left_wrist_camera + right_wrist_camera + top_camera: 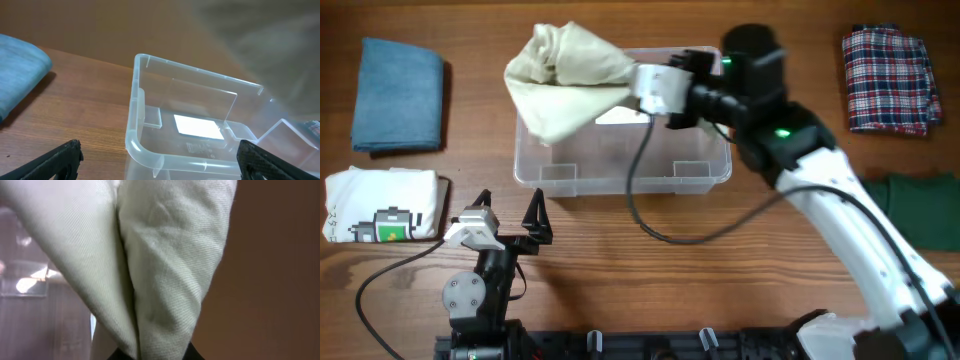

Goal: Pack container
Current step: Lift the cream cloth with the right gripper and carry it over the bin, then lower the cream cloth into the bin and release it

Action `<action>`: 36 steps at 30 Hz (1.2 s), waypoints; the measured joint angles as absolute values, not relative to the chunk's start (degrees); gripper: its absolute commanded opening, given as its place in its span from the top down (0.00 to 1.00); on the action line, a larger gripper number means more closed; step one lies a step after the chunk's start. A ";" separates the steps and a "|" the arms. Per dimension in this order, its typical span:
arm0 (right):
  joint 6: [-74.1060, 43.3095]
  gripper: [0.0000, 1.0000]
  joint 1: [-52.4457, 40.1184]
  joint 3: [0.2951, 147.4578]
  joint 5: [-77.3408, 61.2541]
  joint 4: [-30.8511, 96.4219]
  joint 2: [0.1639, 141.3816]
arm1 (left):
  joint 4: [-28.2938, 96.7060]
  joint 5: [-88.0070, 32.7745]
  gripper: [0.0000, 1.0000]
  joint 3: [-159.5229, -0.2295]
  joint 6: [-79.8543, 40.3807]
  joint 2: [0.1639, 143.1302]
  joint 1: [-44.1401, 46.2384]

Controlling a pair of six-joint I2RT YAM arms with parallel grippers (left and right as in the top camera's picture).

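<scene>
The container [700, 178] is a clear plastic bin with a rimmed edge at the table's middle; its white label [198, 126] shows on the base in the left wrist view, where its near corner [145, 150] is close. My right gripper [642, 88] is shut on a cream-beige cloth [565, 72] and holds it above the bin's left half. The cloth fills the right wrist view [150, 255], pinched between the dark fingers at the bottom. My left gripper [508, 212] is open and empty, just in front of the bin's left front corner.
A folded blue cloth [398, 93] lies at the far left, also in the left wrist view [17, 75]. A white printed shirt [382, 206] lies below it. A plaid cloth [887, 78] sits at the far right, a dark green cloth [925, 210] below it.
</scene>
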State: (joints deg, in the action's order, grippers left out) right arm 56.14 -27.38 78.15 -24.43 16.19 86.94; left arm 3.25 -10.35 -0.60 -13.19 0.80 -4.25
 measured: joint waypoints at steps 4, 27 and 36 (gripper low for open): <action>59.20 0.96 -29.67 78.15 -20.18 11.70 92.82 | 3.27 -10.35 0.00 -0.60 -13.19 0.80 -4.25; 74.41 0.96 -31.09 78.15 -7.84 5.41 106.52 | 3.25 -10.35 0.00 -0.60 -13.19 0.80 -4.25; 74.74 0.96 -31.09 78.15 -6.44 -0.73 110.96 | 3.27 -10.35 0.00 -0.60 -13.19 0.80 -4.25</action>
